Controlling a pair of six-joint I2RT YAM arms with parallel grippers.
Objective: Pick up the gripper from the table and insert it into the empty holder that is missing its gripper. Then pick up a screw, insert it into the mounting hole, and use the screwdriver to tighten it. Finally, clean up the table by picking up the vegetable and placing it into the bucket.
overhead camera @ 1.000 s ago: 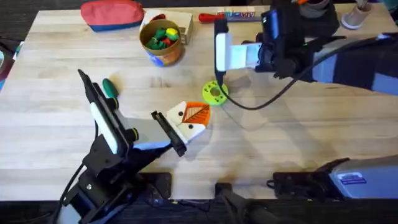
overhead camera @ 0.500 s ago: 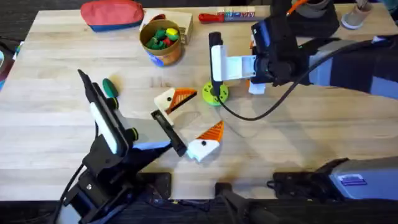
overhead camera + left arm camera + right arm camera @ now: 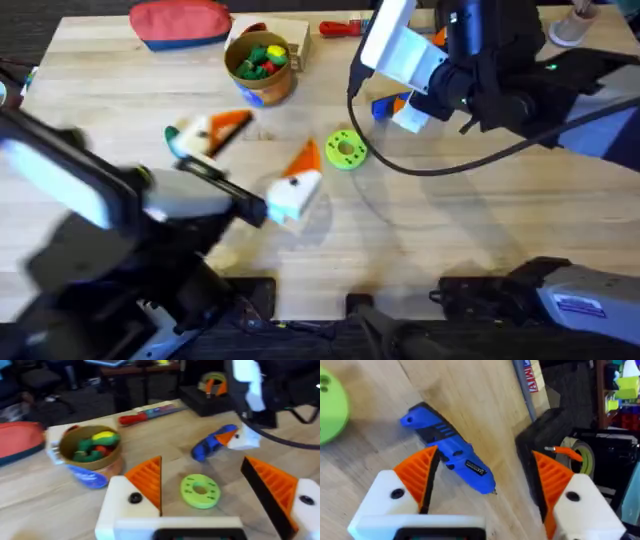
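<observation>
The blue screwdriver [image 3: 450,450] lies on the table under my right gripper [image 3: 485,490], between its open fingers and touching neither. It also shows from overhead [image 3: 384,104] and in the left wrist view [image 3: 212,442]. My left gripper [image 3: 255,158] is open wide and holds nothing. One of its fingers [image 3: 215,130] partly covers the green vegetable [image 3: 171,134]; the other finger [image 3: 295,188] is near the table's middle. The bucket [image 3: 258,65] stands at the back with coloured toys inside, and the left wrist view shows it too [image 3: 90,447]. The gripper piece, the holder and the screw are out of view.
A green ring-shaped disc [image 3: 346,150] lies mid-table, also seen from the left wrist [image 3: 200,491]. At the back edge are a red pouch [image 3: 180,22] and a red-handled screwdriver [image 3: 340,28]. A black cable [image 3: 420,170] curves from the right arm.
My left arm swung up and left toward the vegetable, and its gripper opened from shut. My right arm pulled back from the green disc to above the blue screwdriver.
</observation>
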